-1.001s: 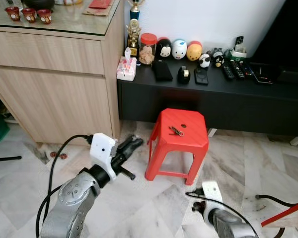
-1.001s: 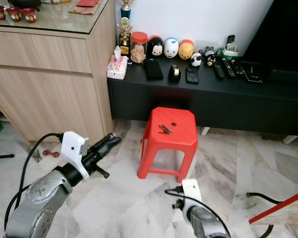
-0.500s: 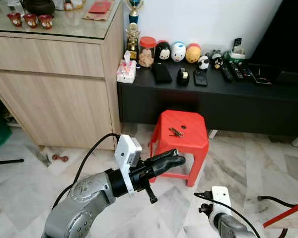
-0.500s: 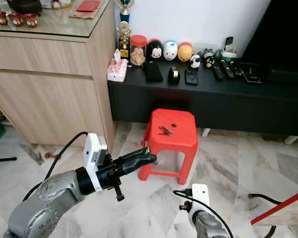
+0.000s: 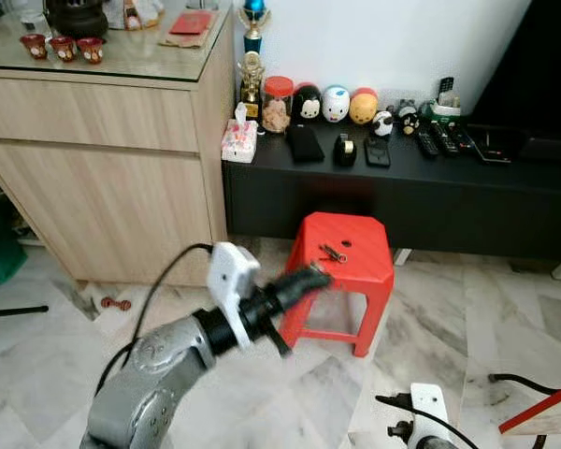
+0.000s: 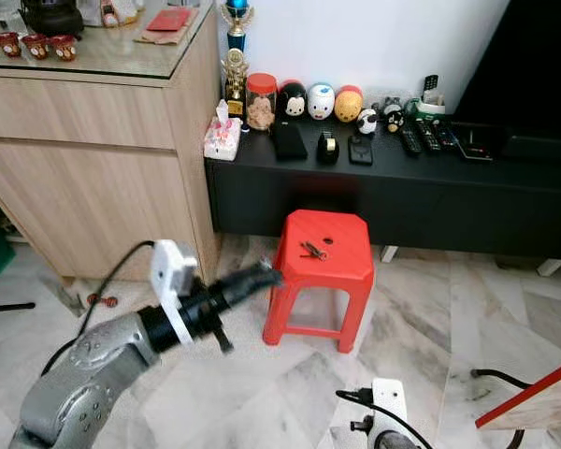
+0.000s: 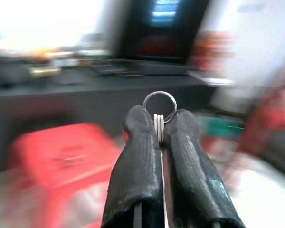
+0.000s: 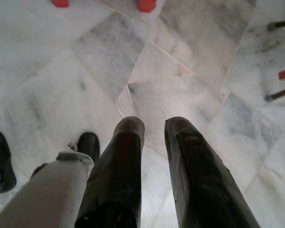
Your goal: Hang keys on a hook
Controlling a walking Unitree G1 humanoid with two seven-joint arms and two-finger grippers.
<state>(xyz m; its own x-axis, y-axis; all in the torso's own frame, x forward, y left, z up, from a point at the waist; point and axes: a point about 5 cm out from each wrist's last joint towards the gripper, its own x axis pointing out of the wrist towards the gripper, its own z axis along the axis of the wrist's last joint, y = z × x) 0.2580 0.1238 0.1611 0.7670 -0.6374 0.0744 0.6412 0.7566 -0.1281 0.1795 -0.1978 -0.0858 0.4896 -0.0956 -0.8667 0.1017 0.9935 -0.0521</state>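
My left gripper [image 5: 310, 278] reaches forward at the near left edge of a red plastic stool [image 5: 366, 267]. In the left wrist view its fingers [image 7: 141, 142] are shut on a silver key ring [image 7: 158, 121], and the ring's loop sticks out above the tips. A small bunch of keys [image 5: 333, 251] lies on the stool's top, just beyond the fingertips. No hook can be made out. My right gripper [image 8: 153, 126] hangs low over the marble floor, open and holding nothing.
A long black console [image 5: 402, 182] behind the stool carries toy figures, a jar and remotes. A wooden cabinet [image 5: 103, 178] stands at the left. A red-edged board [image 5: 542, 412] stands on dark curved legs at the right.
My left arm has swung up and to the right, from beside the cabinet to the stool's near edge. The camera has tilted up a little. The right arm has sunk lower in view.
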